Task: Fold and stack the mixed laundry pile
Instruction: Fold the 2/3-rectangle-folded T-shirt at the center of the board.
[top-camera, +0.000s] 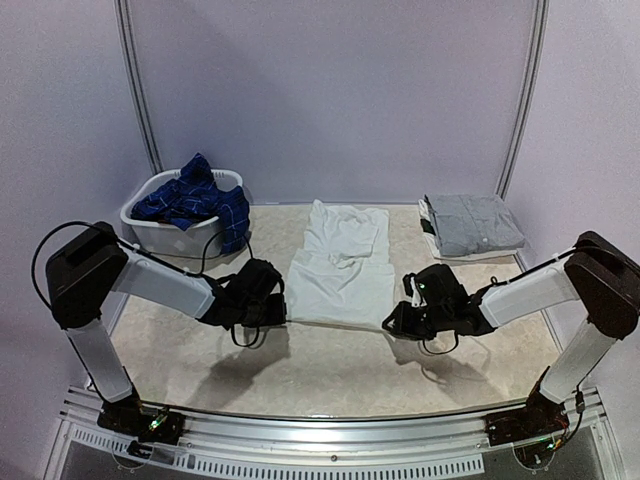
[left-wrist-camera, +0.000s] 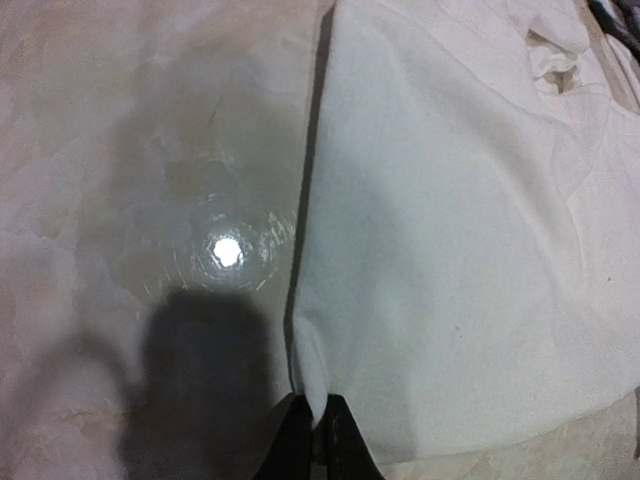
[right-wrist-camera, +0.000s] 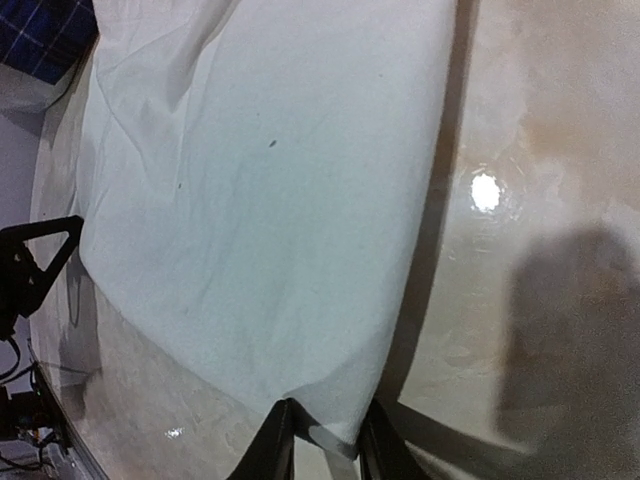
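A white garment (top-camera: 340, 270) lies spread flat mid-table, its crumpled end toward the back. My left gripper (top-camera: 283, 312) is at its near-left corner. In the left wrist view the gripper (left-wrist-camera: 318, 425) is shut, with a pinch of the white garment (left-wrist-camera: 450, 250) between its tips. My right gripper (top-camera: 390, 322) is at the near-right corner. In the right wrist view its fingers (right-wrist-camera: 325, 435) stand a little apart, and the corner of the garment (right-wrist-camera: 270, 200) sits in the gap. A navy plaid shirt (top-camera: 195, 200) fills the basket.
The white plastic basket (top-camera: 140, 205) stands at the back left, the plaid shirt hanging over its rim. A folded grey and white stack (top-camera: 472, 225) lies at the back right. Bare marbled tabletop (top-camera: 330, 370) runs along the near side.
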